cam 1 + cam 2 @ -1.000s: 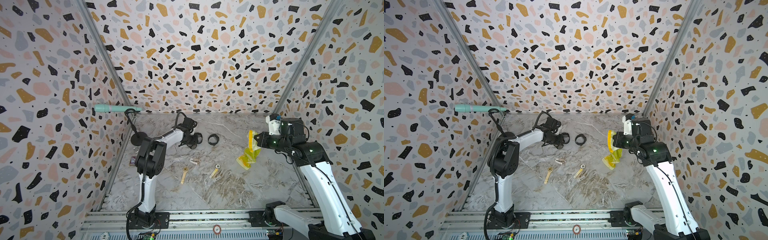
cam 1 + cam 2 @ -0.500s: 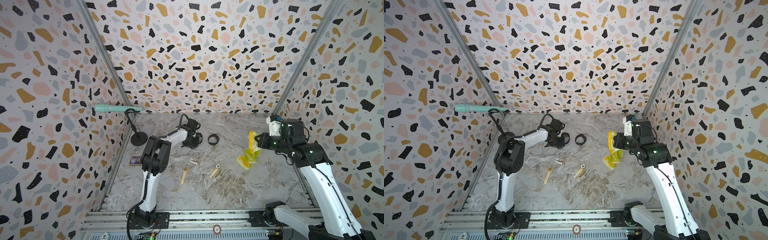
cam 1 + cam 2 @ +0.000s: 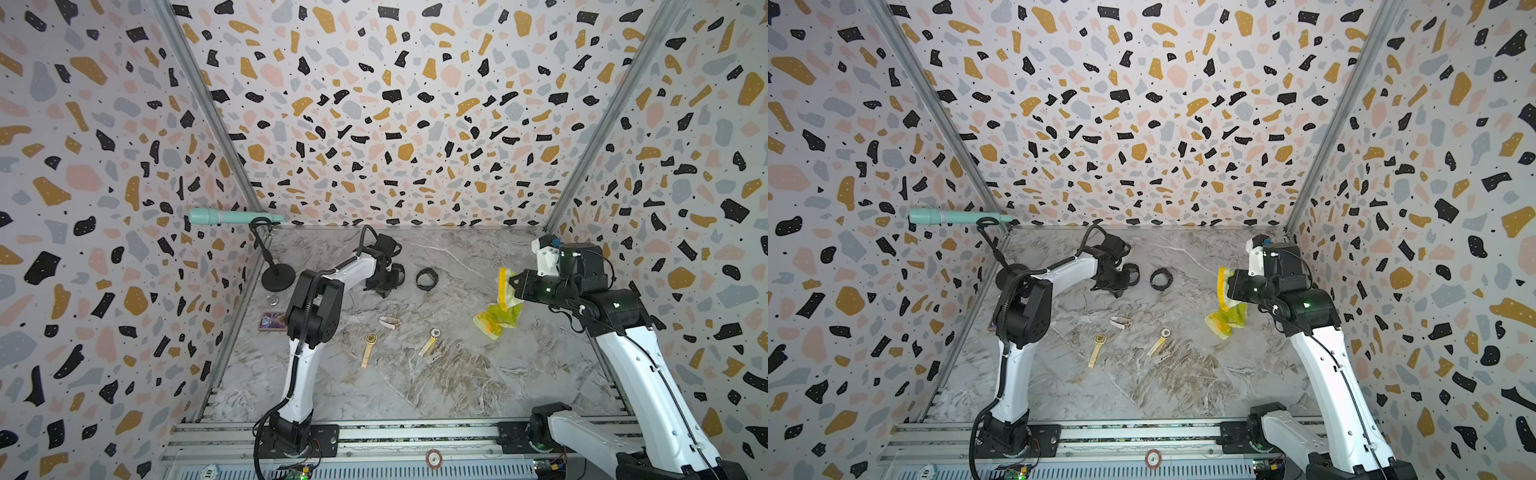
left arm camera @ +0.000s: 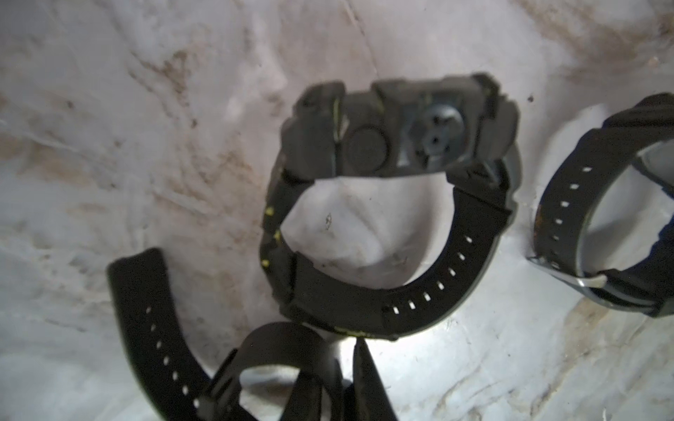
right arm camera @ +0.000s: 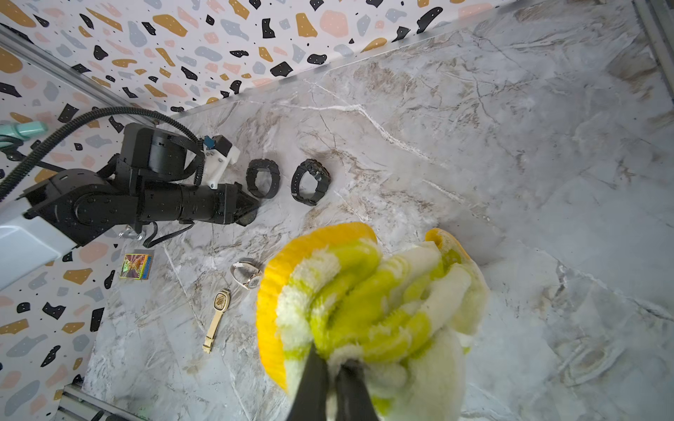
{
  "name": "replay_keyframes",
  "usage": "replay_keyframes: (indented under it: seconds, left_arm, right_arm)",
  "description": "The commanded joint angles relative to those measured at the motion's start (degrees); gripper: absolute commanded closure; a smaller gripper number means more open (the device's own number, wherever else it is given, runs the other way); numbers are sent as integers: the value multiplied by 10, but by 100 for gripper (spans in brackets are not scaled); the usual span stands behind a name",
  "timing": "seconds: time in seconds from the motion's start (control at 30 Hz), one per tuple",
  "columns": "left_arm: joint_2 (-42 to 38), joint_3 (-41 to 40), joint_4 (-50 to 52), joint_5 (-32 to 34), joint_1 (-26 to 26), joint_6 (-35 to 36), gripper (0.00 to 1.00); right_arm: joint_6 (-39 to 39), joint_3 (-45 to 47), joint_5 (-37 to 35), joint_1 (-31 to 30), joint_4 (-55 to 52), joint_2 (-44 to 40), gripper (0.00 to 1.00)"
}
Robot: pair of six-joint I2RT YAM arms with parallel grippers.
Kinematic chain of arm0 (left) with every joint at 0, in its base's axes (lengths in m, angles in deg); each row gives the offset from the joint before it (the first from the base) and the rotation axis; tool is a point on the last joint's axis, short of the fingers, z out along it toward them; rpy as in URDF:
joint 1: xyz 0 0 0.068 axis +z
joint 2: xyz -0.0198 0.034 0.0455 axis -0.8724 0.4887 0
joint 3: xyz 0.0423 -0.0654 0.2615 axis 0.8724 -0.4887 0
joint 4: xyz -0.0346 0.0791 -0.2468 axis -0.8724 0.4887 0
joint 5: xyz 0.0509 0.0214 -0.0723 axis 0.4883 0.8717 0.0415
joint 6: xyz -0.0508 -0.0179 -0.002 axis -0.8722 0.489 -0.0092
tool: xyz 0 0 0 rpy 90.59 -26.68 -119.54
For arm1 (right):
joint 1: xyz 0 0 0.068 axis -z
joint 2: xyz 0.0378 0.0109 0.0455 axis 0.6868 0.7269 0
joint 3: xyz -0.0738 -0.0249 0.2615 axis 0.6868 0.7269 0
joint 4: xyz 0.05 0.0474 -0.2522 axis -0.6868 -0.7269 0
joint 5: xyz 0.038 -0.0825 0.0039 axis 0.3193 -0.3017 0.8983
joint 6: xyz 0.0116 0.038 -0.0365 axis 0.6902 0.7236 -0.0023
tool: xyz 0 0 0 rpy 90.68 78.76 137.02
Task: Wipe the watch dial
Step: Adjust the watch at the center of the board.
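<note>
Black watch point(image 4: 146, 310): strap pinched in near-closed left tool point(image 4: 341, 368), tabletop's point(image 5: 510, 182) back-left; right tool point(image 5: 333, 359), clamped on cloth point(image 5: 364, 302), well apart toward right edge.

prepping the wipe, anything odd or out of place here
A colourful card lies by the left wall, a mint microphone on a stand behind it; neither fits among the watches. Nothing looks spilled or broken.

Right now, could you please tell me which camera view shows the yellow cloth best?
The right wrist view: the cloth looms large there, bunched in the shut right gripper. Both top views show it small, hanging from that gripper. The left wrist view misses it.
</note>
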Motion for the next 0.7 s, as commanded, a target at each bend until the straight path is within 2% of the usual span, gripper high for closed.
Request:
replay_keyframes:
  seconds: [0.0,0.17,0.37,0.43,0.5,0.67]
  left_arm:
    - [1,9,16,-15,-1,-7,93]
    - [-47,-43,-6,-29,-1,-54,93]
    - [-174,-231,-135,-37,-4,-193,87]
    - [-209,-274,-160,-30,-12,-227,77]
    - [-231,-294,-160,-16,-24,-241,63]
    - [-254,-316,-152,10,-31,-256,47]
  right_arm:
    - [0,0,10,4,15,-13,100]
    - [-2,1,15,5,16,-14,100]
    - [-6,12,30,8,27,-11,100]
    - [-10,14,37,10,30,-9,100]
    - [-15,15,44,12,33,-6,100]
    - [-26,17,62,14,43,1,100]
